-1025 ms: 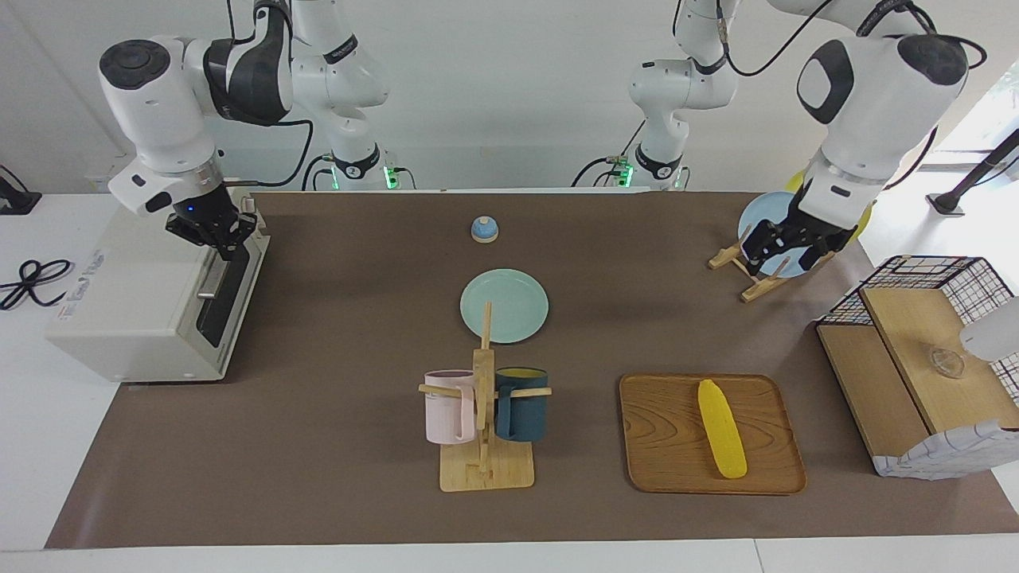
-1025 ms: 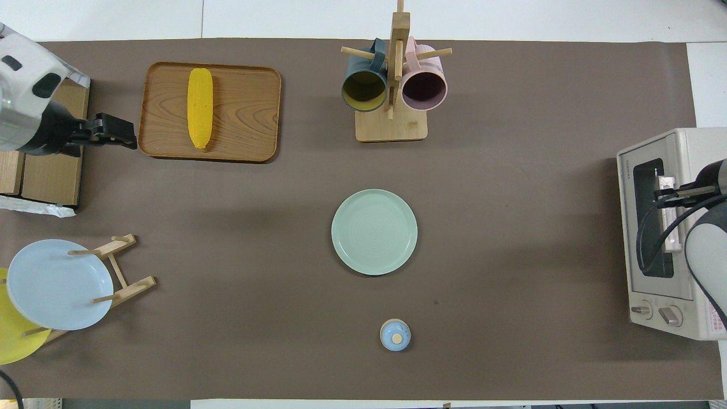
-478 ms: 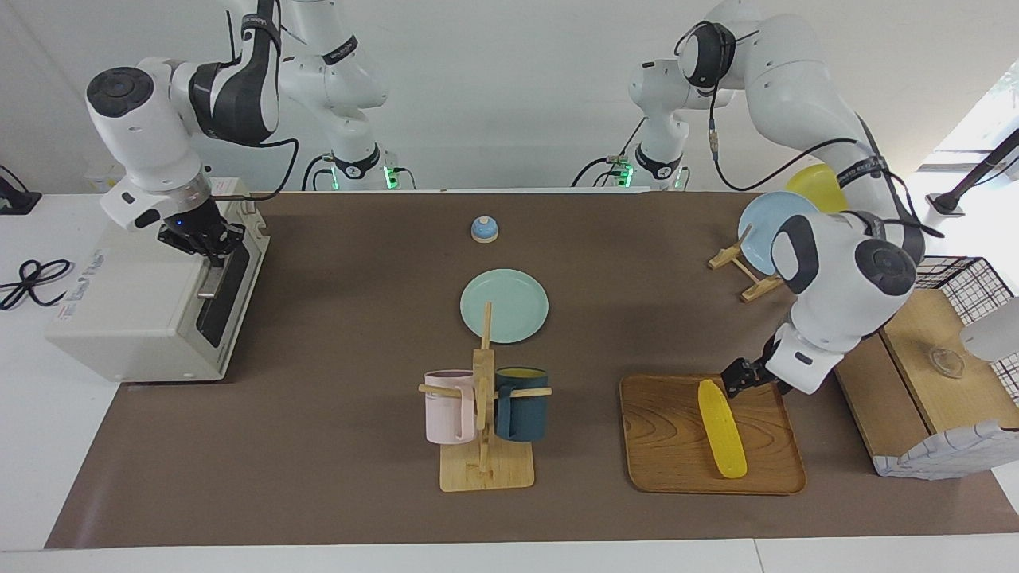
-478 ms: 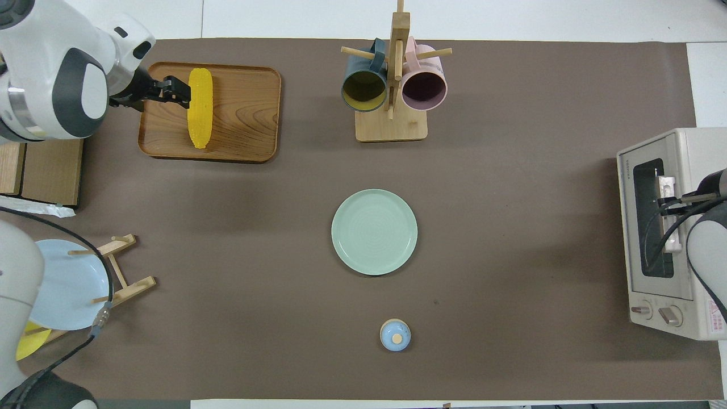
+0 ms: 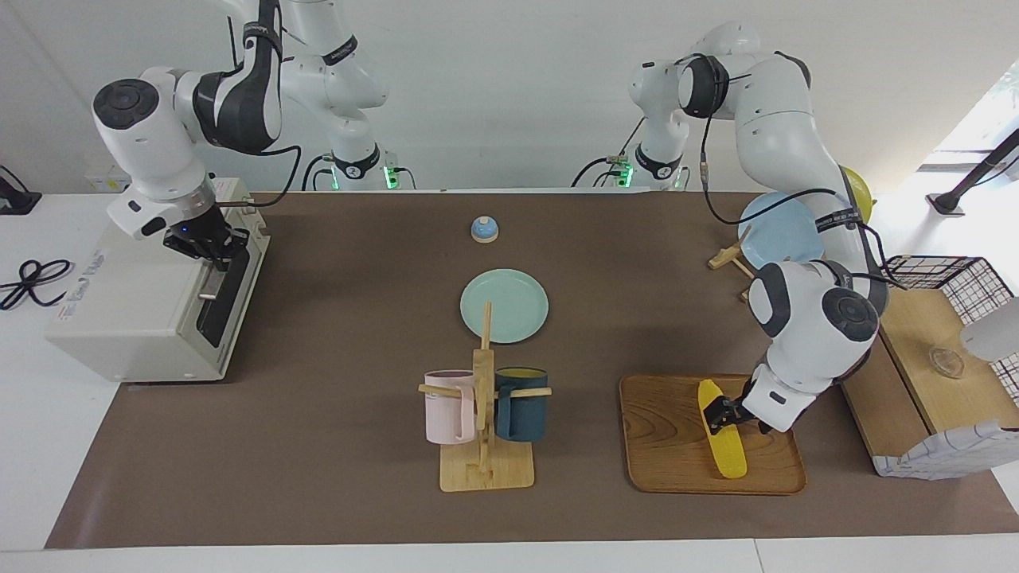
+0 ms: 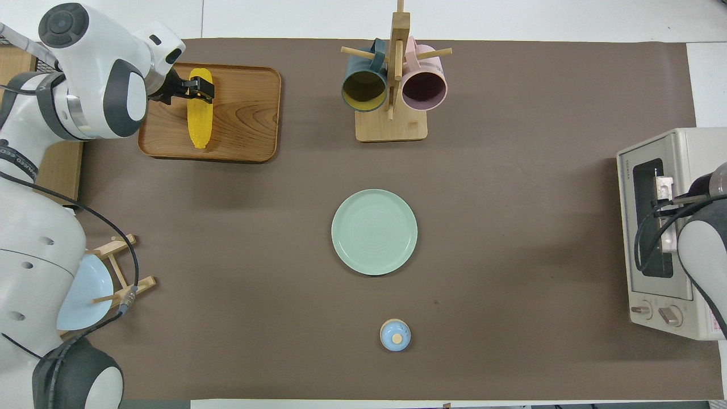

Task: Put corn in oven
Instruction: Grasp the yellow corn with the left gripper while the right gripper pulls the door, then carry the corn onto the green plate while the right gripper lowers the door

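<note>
We see the left gripper [image 5: 719, 414] spread around the bumpy yellow corn cob [image 5: 723, 440] on the wooden tray [image 5: 669, 446]; the right gripper [image 5: 213, 251] is pressed together at the cream-white boxy oven's [image 5: 135, 318] silver bar handle [image 5: 208, 278].

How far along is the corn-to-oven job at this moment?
Done: nothing yet; the oven door looks closed. In hand: the left end effector, open, is at the corn, which lies on the wooden tray; the right end effector, shut, is at the door's handle. Left: grasp, open door, carry, insert.
</note>
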Robot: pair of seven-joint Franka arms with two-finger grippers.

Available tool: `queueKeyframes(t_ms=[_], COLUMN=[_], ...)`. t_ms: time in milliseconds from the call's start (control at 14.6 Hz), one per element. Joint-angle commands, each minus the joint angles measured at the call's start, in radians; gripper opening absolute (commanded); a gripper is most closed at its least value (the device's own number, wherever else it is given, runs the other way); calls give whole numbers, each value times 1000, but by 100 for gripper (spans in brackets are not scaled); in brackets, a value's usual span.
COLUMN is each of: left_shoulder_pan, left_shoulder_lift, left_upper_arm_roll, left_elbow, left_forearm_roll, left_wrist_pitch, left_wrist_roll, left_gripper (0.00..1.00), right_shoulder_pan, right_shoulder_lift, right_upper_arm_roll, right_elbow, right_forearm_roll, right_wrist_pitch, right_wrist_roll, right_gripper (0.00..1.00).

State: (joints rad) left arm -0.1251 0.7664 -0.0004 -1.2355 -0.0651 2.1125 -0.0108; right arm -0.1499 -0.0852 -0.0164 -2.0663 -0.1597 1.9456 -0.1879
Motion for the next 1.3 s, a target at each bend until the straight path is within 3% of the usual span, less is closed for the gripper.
queueKeyframes(t_ms=[0, 205, 273, 478, 615, 820, 957, 1230], left_shoulder_pan=[-1, -8, -10, -19, -37, -154, -244, -460], left_shoulder_lift=[36, 34, 33, -5, -109, -384, -520, -587], left_upper_arm_roll=[4, 3, 5, 8, 8, 11, 8, 8], left_elbow=[31, 30, 30, 28, -20, -313, -464, -593], left_forearm_roll=[-18, -51, -83, -119, -116, -114, -113, -114], left_wrist_pitch=[20, 23, 18, -8, -74, -91, -94, -13], left_wrist_roll=[52, 48, 45, -17, -154, -322, -424, -621], left_gripper=[100, 31, 0, 0, 0, 0, 0, 0], right_shoulder_pan=[-2, 20, 20, 47, 61, 70, 104, 105], right_shoulder_lift=[21, 45, 57, 82, 111, 145, 150, 188], right_upper_arm_roll=[9, 10, 12, 12, 12, 15, 13, 13], right_elbow=[-47, -54, -54, -69, -69, -86, -104, -126], right_forearm_roll=[2, 6, 6, 8, 8, 22, 22, 22], right_wrist_pitch=[78, 118, 131, 190, 220, 288, 329, 403], right_wrist_roll=[-8, -8, -8, -8, -8, -11, -11, -16], right_gripper=[0, 0, 0, 0, 0, 0, 0, 0])
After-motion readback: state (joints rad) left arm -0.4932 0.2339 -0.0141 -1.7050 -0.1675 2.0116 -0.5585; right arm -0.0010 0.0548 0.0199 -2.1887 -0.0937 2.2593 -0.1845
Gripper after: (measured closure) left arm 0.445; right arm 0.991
